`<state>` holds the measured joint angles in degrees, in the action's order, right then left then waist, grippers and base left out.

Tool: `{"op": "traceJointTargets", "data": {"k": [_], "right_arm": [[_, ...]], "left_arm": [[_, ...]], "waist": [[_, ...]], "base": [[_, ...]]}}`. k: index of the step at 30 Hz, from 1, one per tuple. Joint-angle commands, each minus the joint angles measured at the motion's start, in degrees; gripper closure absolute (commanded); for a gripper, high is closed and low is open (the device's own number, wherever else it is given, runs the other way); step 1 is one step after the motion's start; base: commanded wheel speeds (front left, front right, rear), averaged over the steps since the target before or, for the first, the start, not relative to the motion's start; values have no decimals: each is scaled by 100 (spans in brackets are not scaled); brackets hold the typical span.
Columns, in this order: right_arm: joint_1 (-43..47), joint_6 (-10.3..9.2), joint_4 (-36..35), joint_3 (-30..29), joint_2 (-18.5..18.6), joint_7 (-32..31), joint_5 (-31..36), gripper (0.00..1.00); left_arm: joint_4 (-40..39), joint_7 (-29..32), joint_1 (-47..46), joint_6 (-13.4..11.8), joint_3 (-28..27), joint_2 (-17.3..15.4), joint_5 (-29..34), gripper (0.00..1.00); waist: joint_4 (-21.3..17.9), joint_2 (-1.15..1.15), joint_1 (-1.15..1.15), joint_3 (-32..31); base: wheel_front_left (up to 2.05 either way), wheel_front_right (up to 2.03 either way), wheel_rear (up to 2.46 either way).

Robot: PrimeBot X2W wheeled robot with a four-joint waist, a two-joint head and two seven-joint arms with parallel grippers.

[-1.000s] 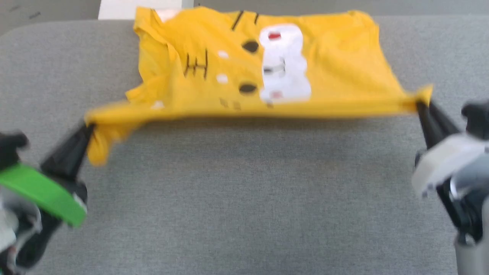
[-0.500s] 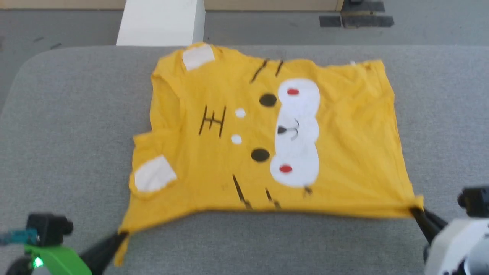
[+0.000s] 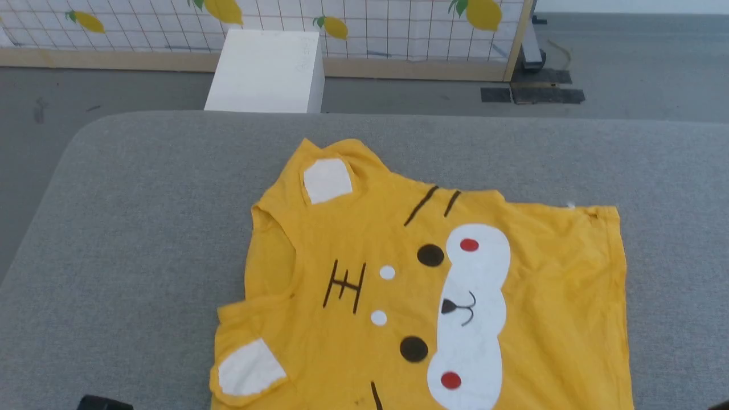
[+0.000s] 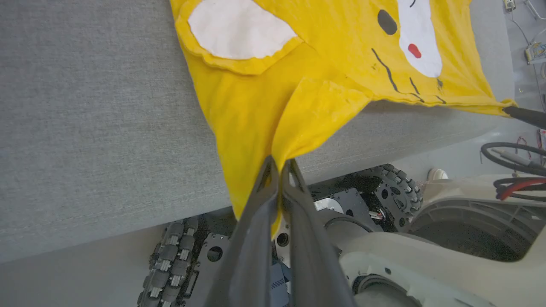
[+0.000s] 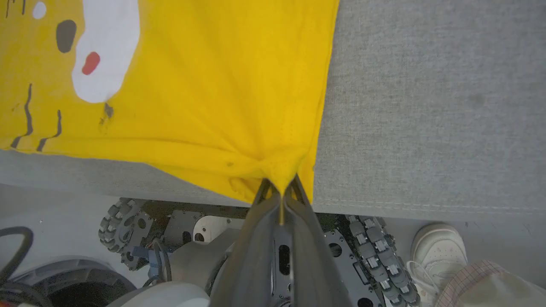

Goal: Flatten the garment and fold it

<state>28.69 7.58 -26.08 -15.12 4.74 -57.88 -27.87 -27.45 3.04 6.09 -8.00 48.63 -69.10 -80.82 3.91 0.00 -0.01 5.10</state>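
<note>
One garment (image 3: 535, 296), a bright yellow T-shirt, lies print side up on the grey tabletop (image 3: 142, 228) in the head view. It sits right of the middle, and its near edge runs off the bottom of the picture. The cartoon face lies sideways (white ear patches to the left, the long white muzzle with its two red dots toward the right). The cloth is mostly flat, with a sleeve bunched at the near left. Past the far edge of the tabletop a white box (image 3: 265, 71) stands on the floor in front of a gridded panel (image 3: 398, 28) printed with lemons.

In the left wrist view the left end effector (image 4: 279, 166) has its two dark fingers pressed together on a near-left fold of the yellow cloth, just below the sleeve with the white patch. The pinched cloth is drawn over the near edge of the tabletop, and the robot's wheeled base (image 4: 170, 256) shows below. At the right edge a dark fingertip of the other arm meets the shirt's near-right corner.

In the right wrist view the right end effector (image 5: 279, 189) pinches the near-right hem corner, with the fabric gathered into creases at its tips. That corner also hangs past the tabletop's stitched edge. A person's pale shoe (image 5: 439, 247) stands on the floor at the lower right.
</note>
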Motion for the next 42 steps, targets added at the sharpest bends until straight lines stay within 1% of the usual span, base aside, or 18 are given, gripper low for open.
{"op": "traceJointTargets", "data": {"k": [1,5,8,10,14,18,22,25,27,30,36,38,42], "right_arm": [[160,-9,-121,-88,-45,-157,-94,100],[450,-9,-397,-260,-140,-470,-267,100],[394,-9,-504,-234,-161,-364,-265,100],[192,-9,-538,-140,-156,-102,-203,100],[-158,-9,-461,68,60,261,-41,100],[-591,-9,-288,282,358,629,99,100],[-1112,-9,-97,434,600,1064,265,100],[-1542,-9,80,564,782,1369,481,100],[-1830,-9,228,648,836,1549,608,100],[-2168,-9,495,833,868,1697,740,100],[-2687,-9,960,1094,847,1990,981,100],[-2838,-9,1141,1185,838,2092,1064,100],[-3074,-9,1552,1382,802,2203,1189,100]], "left_arm": [[-128,12,138,-46,11,-86,-60,100],[-418,-43,279,-104,26,-277,-92,100],[-430,-217,259,-173,-48,-276,1,100],[-356,-511,115,-203,-201,-167,221,100],[-190,-656,-138,-184,-302,-61,610,100],[6,-641,-506,-82,-368,85,1019,100],[322,-688,-978,14,-478,285,1481,100],[596,-690,-1357,163,-528,460,1783,100],[786,-689,-1609,275,-540,605,1966,100],[1112,-683,-1999,448,-542,861,2204,100],[1928,-743,-2611,711,-451,1435,2591,100],[2226,-761,-2711,794,-410,1592,2616,100],[2817,-807,-2800,959,-356,1806,2573,100]], "waist": [[32,0,1,-98],[39,0,1,-156],[18,0,1,-181],[-8,0,1,-191],[-68,0,1,-131],[-118,0,1,39],[-172,0,1,273],[-235,0,1,506],[-273,0,1,652],[-312,0,1,859],[-364,0,1,1214],[-395,0,1,1307],[-454,0,1,1431]], "base": [[0,0,0],[0,0,0],[0,0,0],[0,0,0],[0,0,0],[0,0,0],[0,0,0],[0,0,0],[0,0,0],[0,0,0],[0,0,0],[0,0,0],[0,0,0]]}}
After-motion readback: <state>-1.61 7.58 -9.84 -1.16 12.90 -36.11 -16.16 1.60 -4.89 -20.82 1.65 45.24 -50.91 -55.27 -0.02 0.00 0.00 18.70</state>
